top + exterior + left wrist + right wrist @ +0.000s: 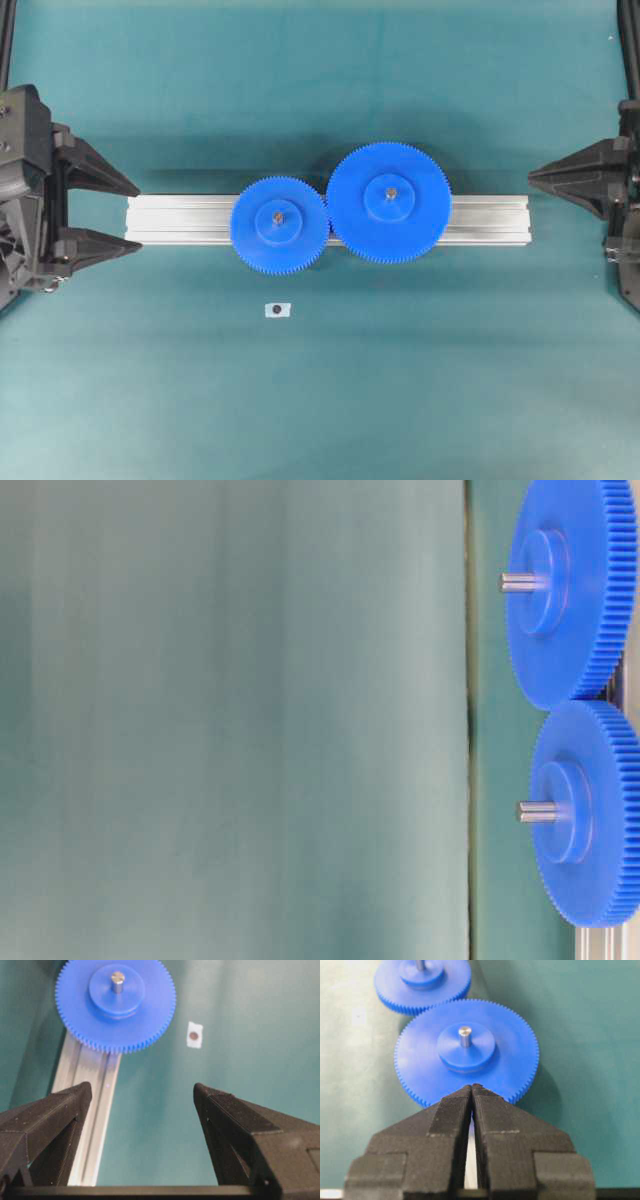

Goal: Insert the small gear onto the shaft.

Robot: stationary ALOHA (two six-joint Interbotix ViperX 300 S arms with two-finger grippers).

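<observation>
The left gripper (135, 215) is seen parked at the left end of the rail with its jaws spread wide and nothing between them; the right gripper (471, 1091) is held off the rail's right end with its jaws pressed together, also empty.

The aluminium rail (180, 220) lies across the middle of the green table (320, 400). On it, the larger gear (389, 203) is seated on its own pin. The small gear (280, 224) is already seated flat on the shaft (278, 213), whose grey tip is seen standing proud of the hub, and its teeth appear meshed with those of the larger gear. The insertion is judged to be done.

From here, the chief risk would be posed by any fresh approach of the open left jaws along the rail: the small gear's rim could be struck and the gear lifted or tilted on the shaft. A sweep by the right gripper could turn the larger gear and drag the small one round with it. A small white tag (277, 310), lying apart on the table, could be brushed aside.
</observation>
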